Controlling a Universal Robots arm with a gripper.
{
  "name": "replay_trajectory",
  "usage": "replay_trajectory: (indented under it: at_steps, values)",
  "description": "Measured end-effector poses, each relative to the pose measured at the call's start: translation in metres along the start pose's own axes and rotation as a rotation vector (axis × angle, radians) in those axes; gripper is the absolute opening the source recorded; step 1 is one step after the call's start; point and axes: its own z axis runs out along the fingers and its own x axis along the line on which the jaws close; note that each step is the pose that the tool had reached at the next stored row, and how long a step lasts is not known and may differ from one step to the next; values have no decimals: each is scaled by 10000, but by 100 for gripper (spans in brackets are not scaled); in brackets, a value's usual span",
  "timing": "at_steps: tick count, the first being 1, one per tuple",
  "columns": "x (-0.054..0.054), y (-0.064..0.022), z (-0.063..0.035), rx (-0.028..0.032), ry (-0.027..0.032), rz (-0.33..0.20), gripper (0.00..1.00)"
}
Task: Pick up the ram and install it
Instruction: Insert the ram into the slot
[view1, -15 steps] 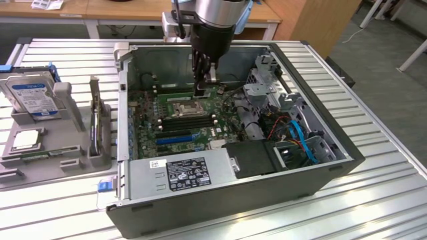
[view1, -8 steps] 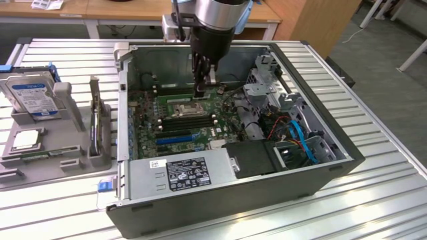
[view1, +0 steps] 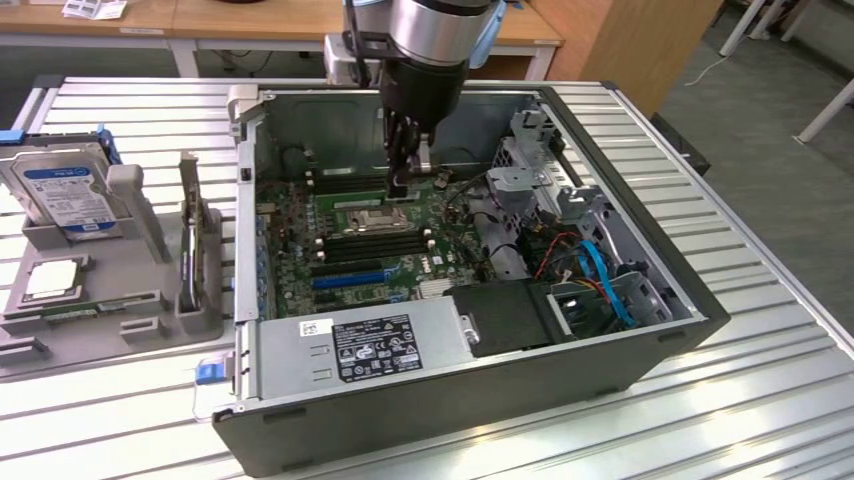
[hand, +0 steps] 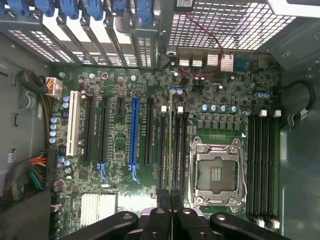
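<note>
gripping the ram (hand: 170, 145) edge-on, the gripper (hand: 170, 197) has its fingers closed on the thin green stick, low inside the computer case (view1: 507, 410). the stick hangs over the black memory slots (hand: 181, 150), just beside the cpu socket (hand: 216, 172). whether its lower edge is in a slot cannot be told. if the stick is tilted or off the slot's line, a downward push would likely bend it, scrape the motherboard (hand: 120, 85), or leave one end unlatched.
</note>
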Motion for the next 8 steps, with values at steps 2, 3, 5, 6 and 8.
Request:
replay_trajectory:
  at_steps: [2, 3, 5, 6, 8]
  values:
    - [0, 0, 10, 0, 0, 1, 12]
    - [0, -1, 15, 0, 0, 1, 12]
    - [1, -2, 24, 0, 0, 1, 12]
    - [1, -2, 29, 0, 0, 0, 12]
    - [1, -2, 39, -1, 0, 0, 12]
